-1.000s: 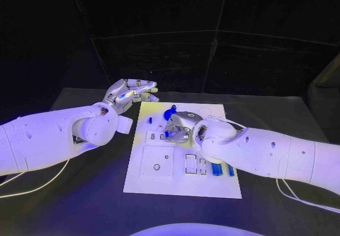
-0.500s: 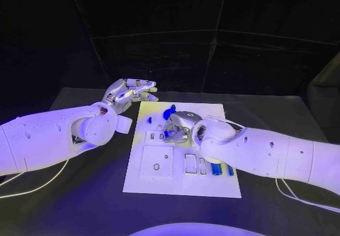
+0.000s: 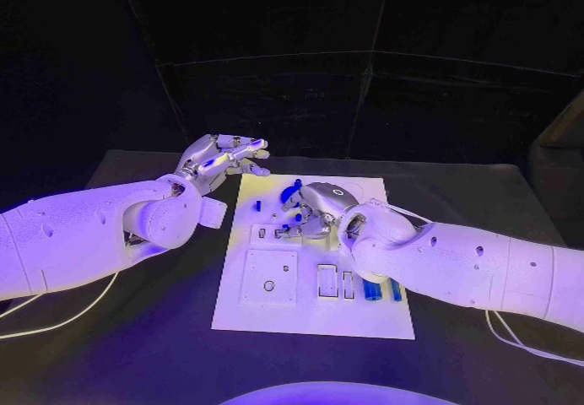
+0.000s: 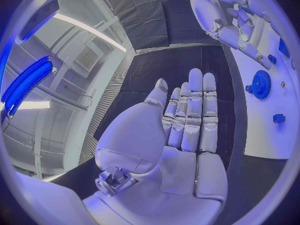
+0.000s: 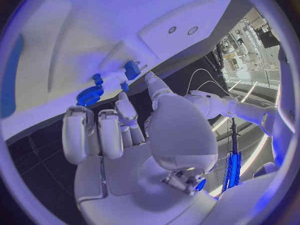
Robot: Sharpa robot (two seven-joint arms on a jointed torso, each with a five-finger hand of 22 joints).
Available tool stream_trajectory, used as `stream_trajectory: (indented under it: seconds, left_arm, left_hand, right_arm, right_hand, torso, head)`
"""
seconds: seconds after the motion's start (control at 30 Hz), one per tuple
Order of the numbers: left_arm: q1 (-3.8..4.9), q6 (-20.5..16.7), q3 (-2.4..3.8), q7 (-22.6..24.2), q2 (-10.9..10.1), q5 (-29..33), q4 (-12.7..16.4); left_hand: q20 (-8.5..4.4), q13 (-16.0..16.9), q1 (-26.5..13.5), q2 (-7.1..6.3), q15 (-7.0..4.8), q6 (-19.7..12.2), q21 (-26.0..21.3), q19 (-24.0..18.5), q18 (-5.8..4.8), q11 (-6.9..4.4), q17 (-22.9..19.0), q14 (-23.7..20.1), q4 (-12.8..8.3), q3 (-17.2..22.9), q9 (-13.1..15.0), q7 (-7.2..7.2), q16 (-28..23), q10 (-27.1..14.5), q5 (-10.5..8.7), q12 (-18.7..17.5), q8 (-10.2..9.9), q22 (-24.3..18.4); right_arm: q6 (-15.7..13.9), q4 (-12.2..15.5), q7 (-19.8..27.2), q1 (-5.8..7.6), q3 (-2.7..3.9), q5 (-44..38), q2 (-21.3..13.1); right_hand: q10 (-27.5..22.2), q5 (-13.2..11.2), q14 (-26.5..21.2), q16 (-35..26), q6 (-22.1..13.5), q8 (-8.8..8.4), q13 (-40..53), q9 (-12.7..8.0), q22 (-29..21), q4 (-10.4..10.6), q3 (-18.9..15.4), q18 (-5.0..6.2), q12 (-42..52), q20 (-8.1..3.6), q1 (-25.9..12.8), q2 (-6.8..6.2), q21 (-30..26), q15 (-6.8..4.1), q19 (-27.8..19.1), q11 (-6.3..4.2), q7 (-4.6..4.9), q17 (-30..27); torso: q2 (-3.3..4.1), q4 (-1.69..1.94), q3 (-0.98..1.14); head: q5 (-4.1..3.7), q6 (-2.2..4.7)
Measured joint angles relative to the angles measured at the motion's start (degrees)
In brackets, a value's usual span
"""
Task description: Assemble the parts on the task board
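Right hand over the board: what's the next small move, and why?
Probably lift the right hand up and away to the right, leaving the small blue piece on the board. It hovers above the white board with fingers apart, holding nothing. The left hand waits open off the board's far corner.

One white task board (image 3: 310, 314) lies on one black table (image 3: 134, 354). Blue parts visible on the board: one gear (image 4: 260, 84), several small pegs at the far end (image 4: 279, 118) (image 4: 272, 59), and two upright pieces at the near end (image 3: 370, 291) (image 3: 396, 293). Any further parts cannot be counted.
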Motion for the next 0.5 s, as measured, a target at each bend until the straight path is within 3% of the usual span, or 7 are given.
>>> stream_trajectory:
  seconds: [0.1,0.23,0.3,0.33,0.4,0.43,0.5]
  left_arm:
    - [0.00,0.0,0.00,-0.4,-0.1,-0.1,-0.2]
    - [0.00,-0.1,0.00,-1.5,-0.2,-1.1,-0.4]
    - [0.00,-0.1,0.00,-3.1,-0.4,-2.8,-0.5]
    - [0.00,-0.1,0.01,-4.0,-0.5,-3.7,-0.6]
    - [0.15,0.2,0.01,-7.0,-0.6,-6.5,-0.8]
    - [0.27,0.4,0.01,-8.5,-0.6,-7.9,-1.0]
    - [0.61,1.0,0.00,-12.4,-0.5,-11.8,-1.4]
  left_hand:
    - [-1.90,0.7,0.0,0.00,-1.86,1.2,3.7,4.8,0.01,-1.68,6.1,6.1,0.2,-0.2,0.0,-1.17,7.0,4.0,0.00,1.1,0.1,1.8]
    - [-4.83,4.0,-0.7,-0.73,-4.43,3.5,10.7,11.0,0.00,-4.47,41.1,7.5,-0.1,-1.1,0.6,-3.48,42.0,12.3,0.00,6.0,0.9,5.9]
    - [-5.79,7.1,-0.9,-0.95,-4.91,3.8,19.1,14.0,0.00,-4.93,52.5,7.6,-0.2,-1.2,0.9,-3.77,54.1,13.3,0.00,9.4,1.1,14.8]
    - [-6.09,9.0,-0.9,-0.95,-4.91,3.8,25.3,16.0,-0.67,-4.94,54.4,7.6,-0.2,-1.2,1.0,-3.77,57.9,12.8,0.00,11.3,1.3,22.3]
    - [-6.02,14.3,-1.2,-0.66,-4.92,3.1,40.3,20.6,-4.00,-4.69,55.5,7.7,-0.8,-0.7,1.5,-3.78,63.2,9.3,0.00,16.6,1.8,42.6]
    - [-5.93,16.1,-1.6,-0.67,-4.92,2.3,43.5,21.2,-4.49,-4.59,55.7,7.7,-0.8,-0.6,1.5,-3.43,64.3,7.8,0.00,18.4,1.8,46.9]
    - [-5.55,18.9,-3.8,-0.95,-4.89,1.4,44.2,20.1,-4.48,-4.29,55.8,7.7,0.6,-1.3,1.9,-3.13,64.4,4.7,0.00,21.2,2.5,46.5]
  right_arm:
    - [-2.1,2.4,4.1,0.45,0.03,1.7,-2.7]
    - [-2.6,5.6,9.3,1.90,0.32,4.3,-6.6]
    - [-2.0,7.4,11.9,3.25,0.86,6.7,-9.4]
    - [-1.6,7.8,12.9,3.84,1.06,7.8,-10.5]
    - [-0.3,8.8,14.4,5.08,1.27,10.9,-13.1]
    - [0.3,9.1,14.8,5.56,1.35,12.3,-14.2]
    - [1.8,9.3,15.6,6.61,1.49,15.7,-16.8]
  right_hand:
    - [0.0,0.0,0.0,0.0,0.0,0.00,0.4,0.1,0.0,0.0,0.0,0.00,0.2,0.00,1.1,1.14,0.0,0.00,0.0,-0.01,0.00,0.1]
    - [0.0,0.0,0.0,0.0,0.0,0.00,0.2,0.1,0.0,-0.2,-0.2,0.00,0.2,0.23,2.7,1.91,0.0,0.00,-0.2,-0.01,0.00,0.2]
    - [0.0,0.3,0.0,-0.2,0.1,0.30,-0.1,0.2,0.0,-0.7,-0.1,0.00,0.2,0.31,3.5,2.73,-0.3,0.00,-0.3,-0.01,-0.11,-0.2]
    - [0.0,0.3,0.0,-0.3,0.3,0.53,-0.1,0.2,0.0,-0.8,0.0,0.00,0.2,0.43,3.8,3.01,-0.3,0.00,-0.4,-0.01,-0.33,-0.4]
    - [-0.1,0.3,0.0,-0.3,0.8,0.69,-0.1,0.2,0.0,-0.9,0.1,0.00,0.2,0.51,4.4,3.17,-0.3,0.00,-0.5,-0.15,-0.30,-0.6]
    - [-0.2,0.6,0.0,-0.3,0.8,0.70,-0.1,0.2,0.0,-1.0,0.2,0.00,0.2,0.51,4.6,3.37,-0.5,0.00,-0.5,-0.23,-0.29,-0.7]
    - [-0.2,0.7,0.0,-0.3,0.8,0.70,-0.1,0.2,0.0,-1.0,0.2,0.00,0.2,0.38,4.6,3.37,-0.6,0.00,-0.6,-0.23,-0.29,-0.7]
  torso:
    - [-0.08,-0.03,-0.01]
    - [-0.16,-0.08,-0.01]
    - [-0.19,-0.09,0.00]
    - [-0.21,-0.09,-0.01]
    - [-0.27,-0.09,-0.04]
    - [-0.31,-0.09,-0.05]
    - [-0.46,-0.09,-0.08]
  head:
    - [-0.02,0.18]
    - [-0.03,0.31]
    - [-0.03,0.41]
    - [-0.03,0.46]
    - [-0.10,0.59]
    - [-0.10,0.65]
    - [-0.10,0.75]
